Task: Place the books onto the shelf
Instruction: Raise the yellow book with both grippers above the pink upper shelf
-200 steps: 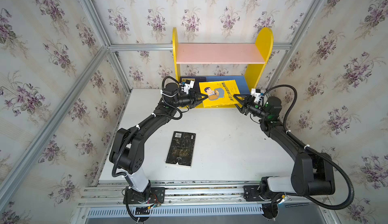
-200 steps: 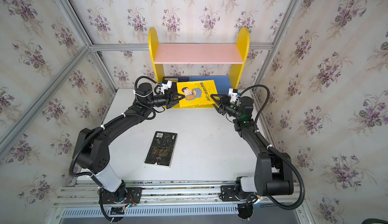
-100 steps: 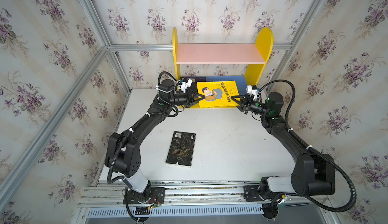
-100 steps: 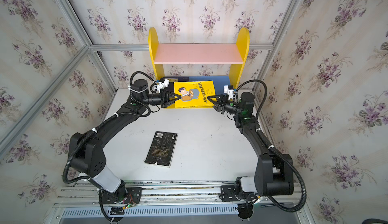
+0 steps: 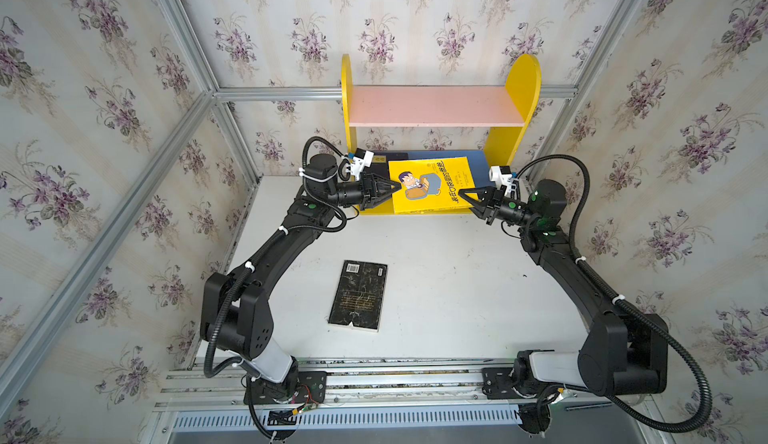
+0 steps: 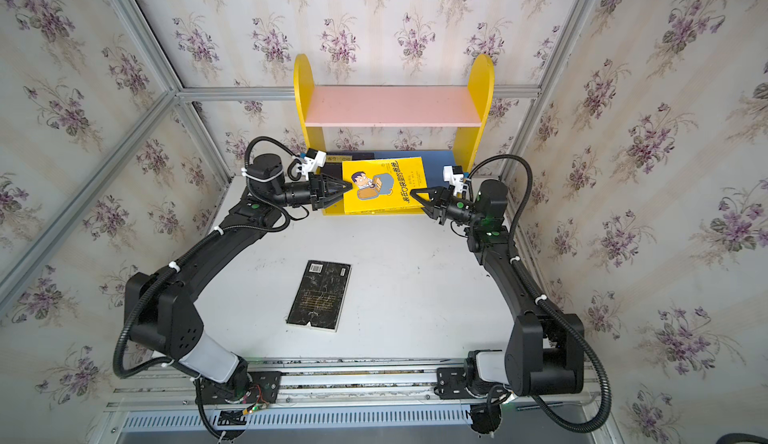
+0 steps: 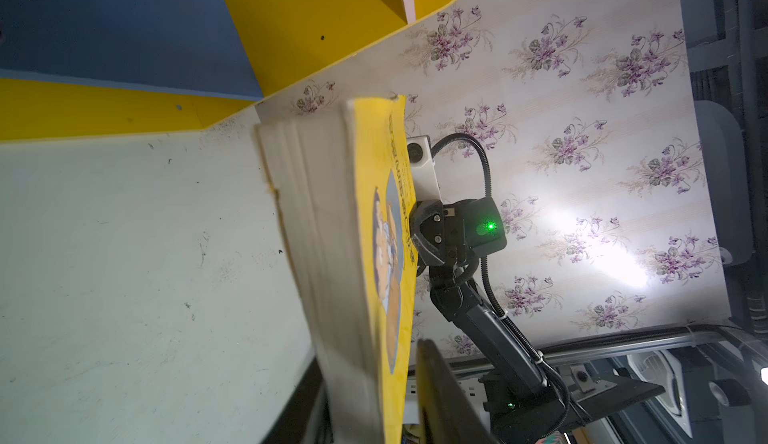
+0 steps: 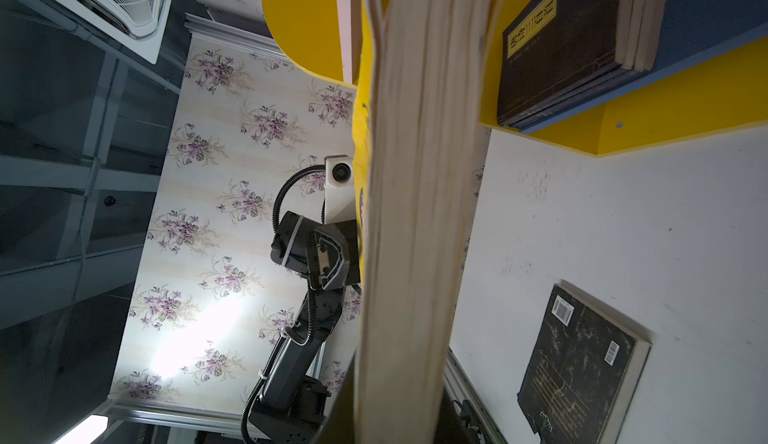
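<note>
Now right tool [image 5: 459, 192] has clamped yellow paperback [image 5: 436, 188], raised before shelf [image 5: 521, 88] lower board; left tool [image 5: 399, 186] just slackened, jaws apart. Handover done; black paperback [image 5: 359, 294] waits on surface [image 5: 457, 288].

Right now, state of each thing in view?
bright yellow paperback: held tilted before yellow wooden shelf.
right pincer: shut on bright yellow paperback.
left pincer: open, straddling its other edge.
black paperback: flat on white table, barcode up.
navy paperbacks: stacked flat on blue lower board.
</note>
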`<state>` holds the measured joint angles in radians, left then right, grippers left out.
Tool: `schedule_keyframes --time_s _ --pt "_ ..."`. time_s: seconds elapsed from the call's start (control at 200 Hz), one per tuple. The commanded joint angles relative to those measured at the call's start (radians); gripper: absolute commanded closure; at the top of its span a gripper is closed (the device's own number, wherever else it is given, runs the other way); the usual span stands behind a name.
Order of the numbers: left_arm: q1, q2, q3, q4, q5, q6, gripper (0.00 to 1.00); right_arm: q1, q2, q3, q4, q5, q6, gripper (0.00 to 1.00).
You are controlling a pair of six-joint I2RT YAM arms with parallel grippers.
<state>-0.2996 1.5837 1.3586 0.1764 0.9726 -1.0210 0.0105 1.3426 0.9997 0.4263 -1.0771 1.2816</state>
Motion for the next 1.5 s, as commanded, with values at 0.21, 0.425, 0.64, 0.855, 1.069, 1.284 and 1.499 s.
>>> schedule_keyframes --time_s 0.21,0.425,0.64,0.855,1.069,1.284,1.499 --pt "0.025 -0.187 -0.127 -0.029 -0.206 0.049 0.24 -0.001 0.113 0.149 0.230 0.007 0.088 0.97" --pt "0.003 -0.280 -0.246 -0.046 -0.319 0.023 0.13 -0.002 0.246 0.252 0.557 -0.015 0.318 0.98" --pt "-0.018 -0.283 -0.216 -0.031 -0.319 0.014 0.13 0.002 0.291 0.296 0.667 -0.049 0.402 0.97" --pt "-0.002 -0.198 -0.083 0.055 -0.241 -0.030 0.13 0.010 0.268 0.288 0.555 -0.022 0.276 0.96" --pt "0.044 -0.110 0.025 0.042 -0.177 -0.048 0.16 0.085 0.287 0.397 0.340 0.034 0.098 0.96" --pt "0.121 -0.064 0.099 0.047 -0.088 -0.064 0.21 0.167 0.256 0.385 0.171 0.170 -0.080 0.96" --pt "0.132 0.000 0.178 0.028 -0.007 -0.065 0.28 0.251 0.277 0.409 0.116 0.276 -0.150 0.96"
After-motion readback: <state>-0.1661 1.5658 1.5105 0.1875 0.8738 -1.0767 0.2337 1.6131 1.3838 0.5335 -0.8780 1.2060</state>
